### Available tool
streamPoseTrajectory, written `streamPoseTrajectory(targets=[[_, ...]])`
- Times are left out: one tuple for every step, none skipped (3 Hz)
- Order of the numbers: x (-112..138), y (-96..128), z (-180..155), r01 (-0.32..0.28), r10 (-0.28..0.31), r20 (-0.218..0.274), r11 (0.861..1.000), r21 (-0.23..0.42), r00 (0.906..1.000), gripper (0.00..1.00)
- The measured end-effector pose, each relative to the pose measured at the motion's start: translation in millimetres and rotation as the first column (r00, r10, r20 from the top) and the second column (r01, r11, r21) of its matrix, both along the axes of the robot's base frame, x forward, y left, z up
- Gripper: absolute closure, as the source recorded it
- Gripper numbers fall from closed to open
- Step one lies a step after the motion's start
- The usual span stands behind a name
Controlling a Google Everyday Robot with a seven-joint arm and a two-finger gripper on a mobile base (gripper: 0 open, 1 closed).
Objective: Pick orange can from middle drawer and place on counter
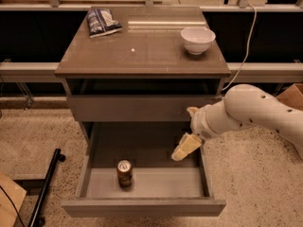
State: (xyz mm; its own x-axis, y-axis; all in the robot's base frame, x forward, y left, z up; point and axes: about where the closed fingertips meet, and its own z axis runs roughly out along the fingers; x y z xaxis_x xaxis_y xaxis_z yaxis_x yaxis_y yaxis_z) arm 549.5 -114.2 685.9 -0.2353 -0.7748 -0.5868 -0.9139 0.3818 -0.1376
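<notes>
The orange can point(125, 172) stands upright on the floor of the open middle drawer point(142, 207), left of centre, its silver top showing. The counter point(142, 51) is the glossy grey-brown top of the cabinet above. My gripper point(186, 145) hangs at the end of the white arm over the drawer's right side, above and to the right of the can and apart from it. It holds nothing that I can see.
A white bowl point(198, 39) stands at the counter's back right and a blue snack bag point(102, 21) lies at its back left. The drawer above point(142, 109) is closed. A black stand leg point(46, 188) lies on the speckled floor at left.
</notes>
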Motion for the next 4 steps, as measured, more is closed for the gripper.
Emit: streamPoseTrajectory(targets=[[5, 35, -24, -0.063, 0.065, -0.03, 0.996, 0.061, 0.9975, 0.0], [13, 71, -44, -0.119, 0.128, -0.057, 0.984, 0.133, 0.9901, 0.0], [14, 74, -49, -0.122, 0.133, -0.064, 0.982, 0.142, 0.9891, 0.0], [17, 78, -57, -0.106, 0.114, -0.064, 0.987, 0.123, 0.9914, 0.0]])
